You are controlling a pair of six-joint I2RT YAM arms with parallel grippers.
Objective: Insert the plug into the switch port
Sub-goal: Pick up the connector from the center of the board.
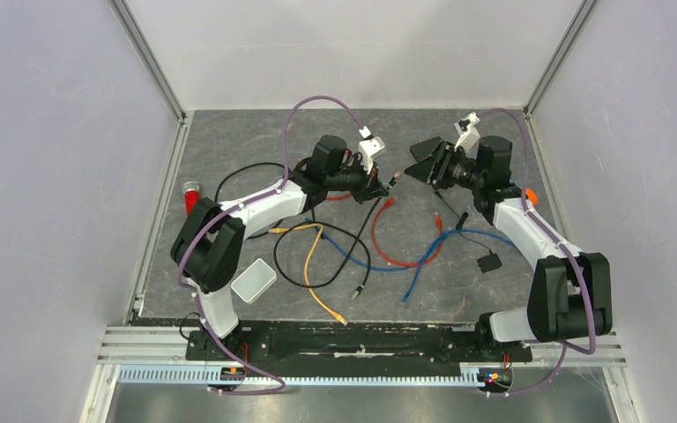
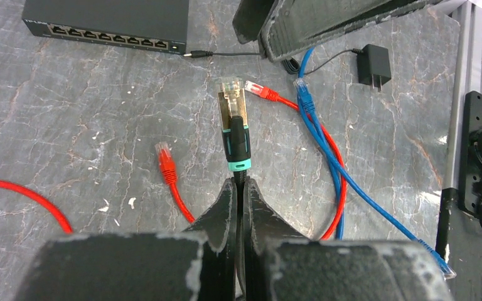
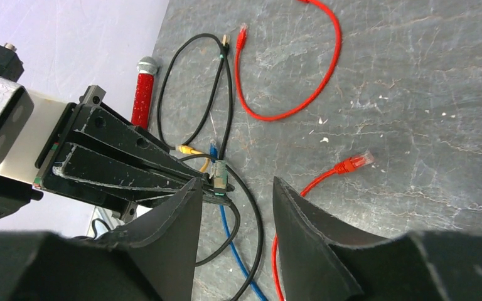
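Plug: metal-cased plug (image 2: 233,106) with a teal collar, held above the table (image 2: 69,125) and aimed roughly toward the switch.
Switch: black switch (image 2: 107,22) lies flat, its row of ports facing this way, well apart from the plug.
Left gripper: the left gripper (image 2: 239,188) is clenched on the black cable (image 2: 240,177) just behind the collar. This leaves the plug jutting free, probably for insertion.
Right gripper: the right gripper (image 3: 237,183) has its fingers spread with nothing between them, tips near the plug. It is likely placed to steady it; I cannot tell if they touch.
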